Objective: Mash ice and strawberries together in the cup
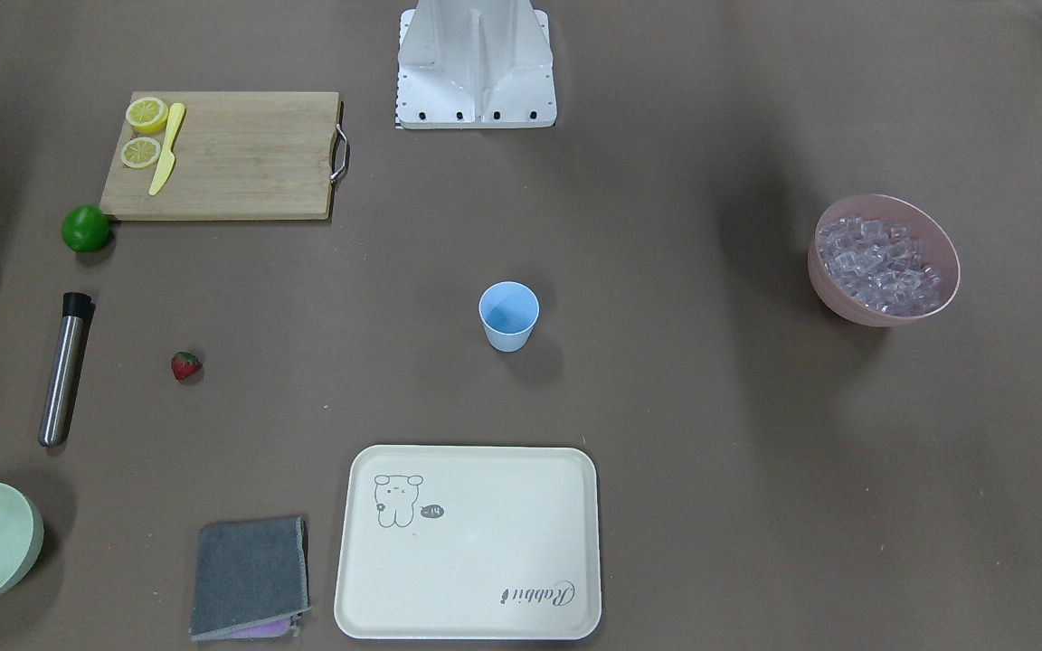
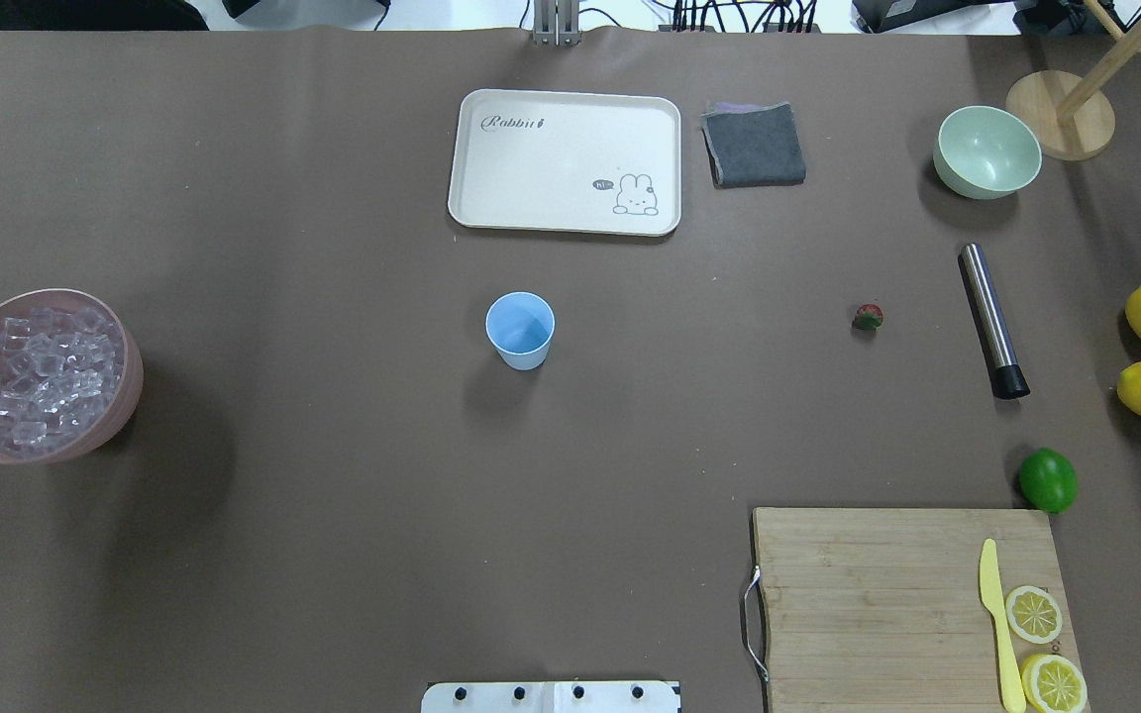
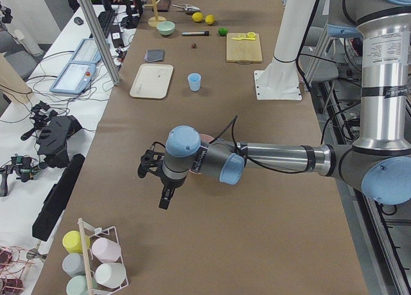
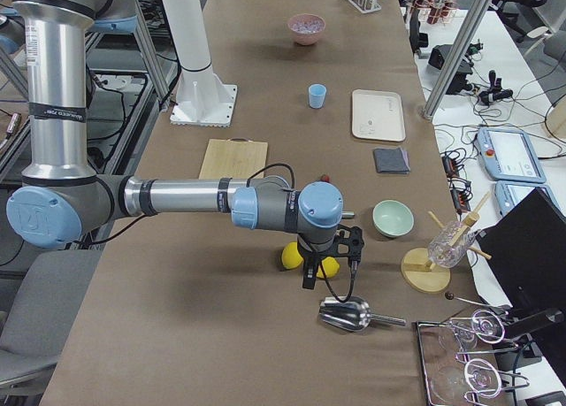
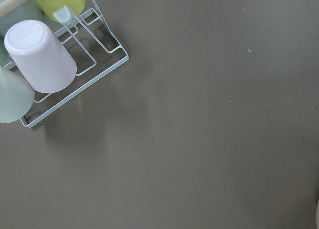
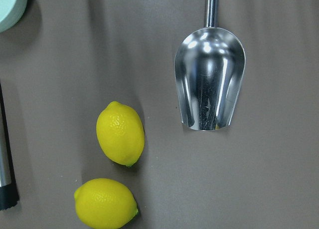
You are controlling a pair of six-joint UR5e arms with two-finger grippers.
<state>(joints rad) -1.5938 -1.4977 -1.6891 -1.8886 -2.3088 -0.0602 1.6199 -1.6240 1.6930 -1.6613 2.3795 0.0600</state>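
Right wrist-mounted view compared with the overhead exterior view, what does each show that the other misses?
Only the wrist view shows the metal scoop. Only the overhead shows the cup, strawberry, ice in the pink bowl, tray and cutting board. Both show the two lemons, the steel muddler and the pale green bowl.

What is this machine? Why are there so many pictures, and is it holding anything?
It is a robot with two arms at a brown table. Two pictures look down on the table, two look along it from its ends, two come from cameras on the wrists. The left arm hangs near a rack of cups; the right arm hangs above two lemons and a metal scoop. In the middle stands an empty blue cup. A strawberry lies alone, and ice fills a pink bowl. Nothing seems held, and both grippers are wide open.
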